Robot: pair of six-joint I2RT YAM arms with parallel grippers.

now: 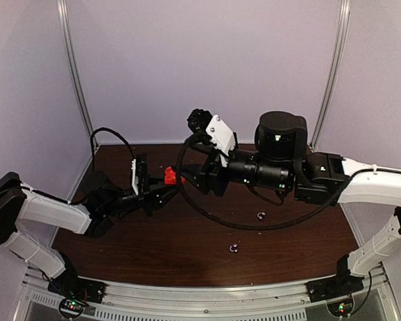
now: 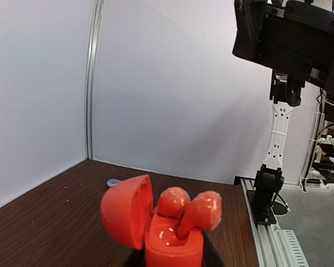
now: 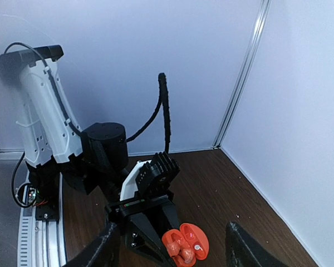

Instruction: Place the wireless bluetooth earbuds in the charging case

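Note:
My left gripper (image 1: 166, 184) is shut on the base of a red charging case (image 1: 172, 176) and holds it above the table, lid open. In the left wrist view the case (image 2: 170, 245) has its lid (image 2: 127, 211) swung left. Two red earbuds sit in it, one (image 2: 174, 201) seated, the other (image 2: 205, 214) leaning with its stem in the slot. My right gripper (image 1: 192, 179) is open just right of the case. In the right wrist view its fingers (image 3: 100, 251) point at the case (image 3: 186, 247) from the side. Two small purplish-grey pieces (image 1: 260, 215) (image 1: 234, 248) lie on the table.
The dark wooden table (image 1: 154, 247) is walled by white panels at the back and sides. A black cable (image 1: 207, 217) loops under the right arm. A small grey piece (image 2: 112, 182) lies on the table behind the case. A metal rail (image 1: 207, 294) runs along the near edge.

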